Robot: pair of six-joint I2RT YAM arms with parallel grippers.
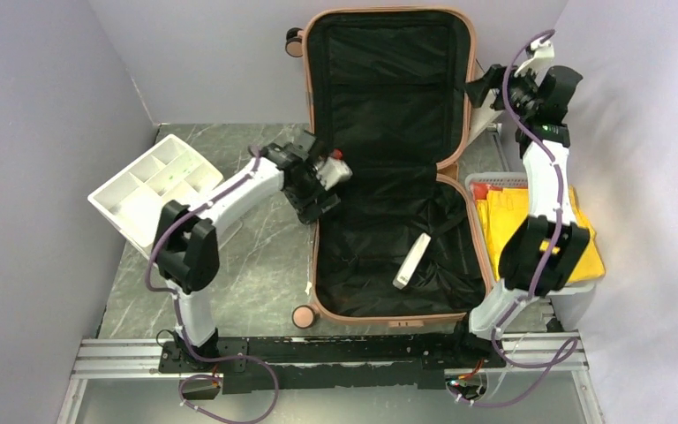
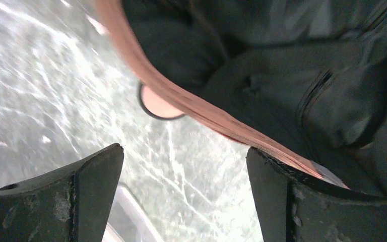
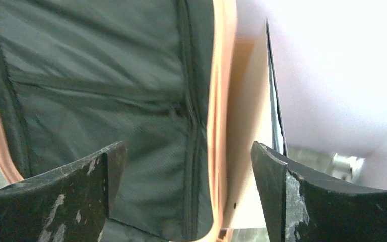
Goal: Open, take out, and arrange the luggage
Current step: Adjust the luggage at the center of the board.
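Left end effector beside luggage rim

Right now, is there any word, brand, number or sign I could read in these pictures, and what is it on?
None can be read.
The luggage: plain black lining, no logo in view.
The white object lying inside it: too small to show any print.
The yellow items in the bin: too small as well.

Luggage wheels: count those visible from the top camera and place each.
2. The far wheel sticks out at the upper-left corner of the raised lid; the near wheel sits at the front-left corner of the luggage. Right-side ones may be hidden.
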